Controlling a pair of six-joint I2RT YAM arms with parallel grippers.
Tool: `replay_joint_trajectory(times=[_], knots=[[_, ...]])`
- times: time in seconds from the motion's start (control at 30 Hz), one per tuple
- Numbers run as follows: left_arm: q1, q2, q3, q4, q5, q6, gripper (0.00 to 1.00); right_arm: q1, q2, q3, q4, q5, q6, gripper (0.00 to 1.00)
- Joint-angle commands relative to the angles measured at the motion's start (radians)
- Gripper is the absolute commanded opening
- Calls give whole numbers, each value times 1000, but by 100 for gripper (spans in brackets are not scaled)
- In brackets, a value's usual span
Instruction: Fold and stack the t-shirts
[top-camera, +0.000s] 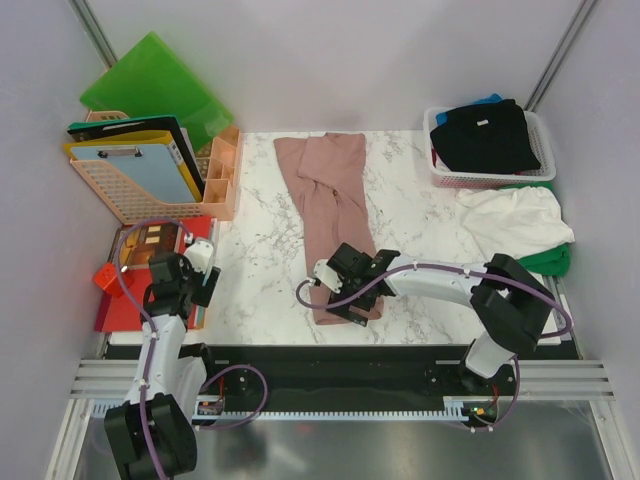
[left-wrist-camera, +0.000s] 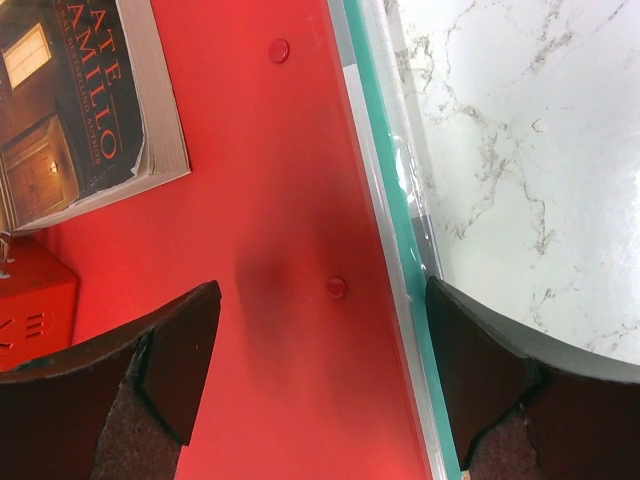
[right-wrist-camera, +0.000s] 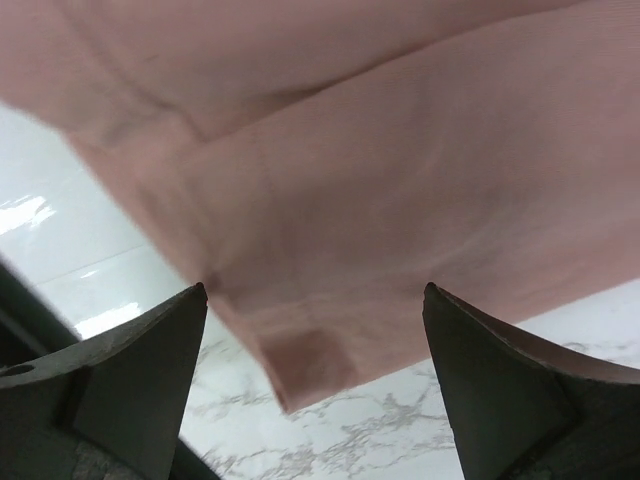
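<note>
The right gripper (right-wrist-camera: 315, 292) hangs low over the near end of the pink t-shirt (top-camera: 325, 185), jaws spread wide and gripping nothing. In the wrist view the shirt's near hem corner sits between the two fingers, slightly toward the left one. The shirt lies as a long narrow strip on the marble tabletop (top-camera: 415, 215), running from the far edge toward the arms (its sides look already turned in).

The step in hand is probably taking that near end to fold it back over the far half. To do it well, the gripper should come down square to the hem and catch every layer. One layer alone would let the strip fall open on the lift. It should then carry the end low and straight along the strip.

The left gripper (left-wrist-camera: 320, 290) is also wide and empty, over the red folder (left-wrist-camera: 270, 180) — well apart from the cloth.
</note>
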Motion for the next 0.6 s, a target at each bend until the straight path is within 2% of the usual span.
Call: replay_joint_trajectory(times=[0.0,0.13,0.27,0.57], knots=[[1,-9,-18,-11,-5,8,90,2,18,-24,212,216,32,97],[1,-9,-18,-15,-8,8,90,1,63,-20,258,236,40,97],[1,-4,-16,-17,-13,9,90,11,39,-24,250,187,57,97],[1,45,1,3,3,-3,90,56,-26,26,89,69,66,97]])
